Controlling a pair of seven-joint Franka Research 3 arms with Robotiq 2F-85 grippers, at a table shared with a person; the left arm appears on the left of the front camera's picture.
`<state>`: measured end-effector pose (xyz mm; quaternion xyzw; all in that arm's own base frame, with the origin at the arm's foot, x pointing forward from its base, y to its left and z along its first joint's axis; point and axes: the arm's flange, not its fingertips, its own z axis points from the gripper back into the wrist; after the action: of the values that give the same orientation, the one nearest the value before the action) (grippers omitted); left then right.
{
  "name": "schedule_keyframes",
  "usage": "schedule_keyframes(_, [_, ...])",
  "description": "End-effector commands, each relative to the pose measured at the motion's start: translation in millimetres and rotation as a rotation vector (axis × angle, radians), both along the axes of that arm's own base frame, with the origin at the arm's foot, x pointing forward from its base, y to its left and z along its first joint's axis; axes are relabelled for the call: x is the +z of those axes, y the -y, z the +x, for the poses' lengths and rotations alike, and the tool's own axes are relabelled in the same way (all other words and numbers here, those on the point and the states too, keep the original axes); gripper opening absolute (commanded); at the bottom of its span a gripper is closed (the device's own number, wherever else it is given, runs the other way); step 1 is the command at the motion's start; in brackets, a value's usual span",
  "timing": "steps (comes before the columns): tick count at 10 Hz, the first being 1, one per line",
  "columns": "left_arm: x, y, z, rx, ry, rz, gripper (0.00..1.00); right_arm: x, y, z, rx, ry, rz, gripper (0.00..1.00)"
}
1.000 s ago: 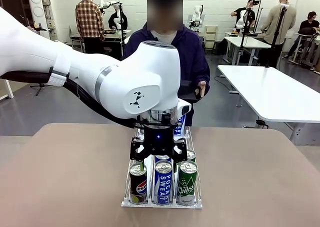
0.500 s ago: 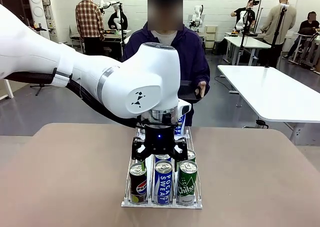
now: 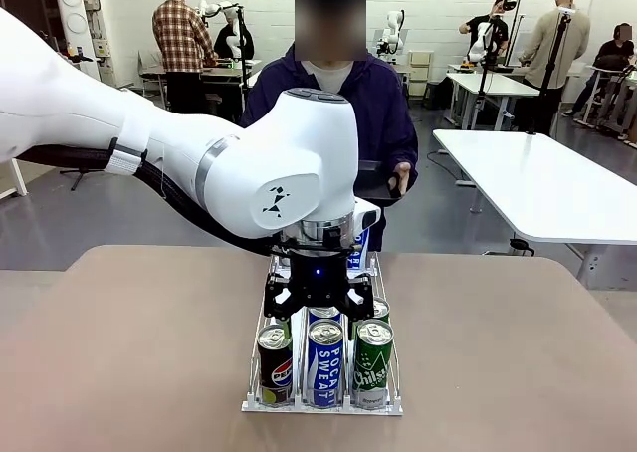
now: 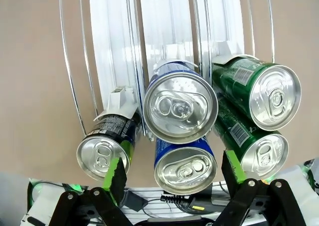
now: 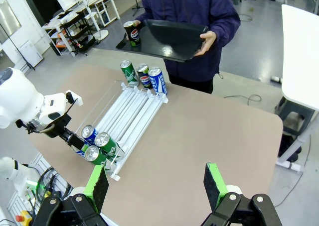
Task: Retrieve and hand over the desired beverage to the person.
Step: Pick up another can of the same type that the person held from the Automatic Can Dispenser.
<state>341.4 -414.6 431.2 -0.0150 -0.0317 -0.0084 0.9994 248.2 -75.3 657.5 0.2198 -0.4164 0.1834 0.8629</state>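
Note:
A wire rack (image 3: 249, 397) on the table holds upright cans: a Pepsi (image 3: 276, 364), a blue Pocari Sweat (image 3: 325, 360) and a green Chilsung Cider (image 3: 373, 362) in front. My left gripper (image 3: 318, 311) hangs open just above the middle lane. Seen from the left wrist, its green fingertips (image 4: 115, 171) stand either side of the front blue can (image 4: 185, 169), with a second blue can (image 4: 180, 108) behind. The person (image 3: 333, 104) stands at the far side holding a black tray (image 5: 172, 32) with a Pepsi can (image 5: 131, 31) on it. My right gripper (image 5: 155, 181) is open, high above the table.
Two green cans (image 4: 271, 96) fill the lane beside the blue ones, and a dark Pepsi can (image 4: 102, 156) stands on the other side. Three more cans (image 5: 144, 75) stand at the rack's far end. Bare tabletop (image 3: 518, 352) lies on both sides of the rack.
My left gripper has sunk slightly toward the cans, still open. The person and the tray have stayed put.

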Motion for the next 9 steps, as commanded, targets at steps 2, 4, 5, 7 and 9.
schedule_keyframes(2, [-2.1, 5.8, 1.8, 0.010, 0.037, 0.008, 1.00, -0.8, -1.2, 1.5, 0.018, 0.003, 0.013, 1.00])
schedule_keyframes(4, [-2.9, 5.9, 1.6, -0.021, 0.044, -0.003, 0.66, -0.8, -1.2, 1.5, 0.018, 0.003, 0.013, 1.00])
schedule_keyframes(5, [-2.8, 5.6, 2.3, -0.027, 0.040, -0.001, 0.43, -0.8, -1.2, 1.5, 0.018, 0.003, 0.013, 1.00])
schedule_keyframes(7, [-2.9, 5.6, 1.2, -0.033, 0.019, -0.011, 0.00, -0.8, -1.2, 1.5, 0.018, 0.003, 0.013, 1.00])
schedule_keyframes(9, [-3.6, 5.6, 0.9, -0.033, 0.006, -0.019, 0.00, -0.8, -1.2, 1.5, 0.018, 0.003, 0.013, 1.00])
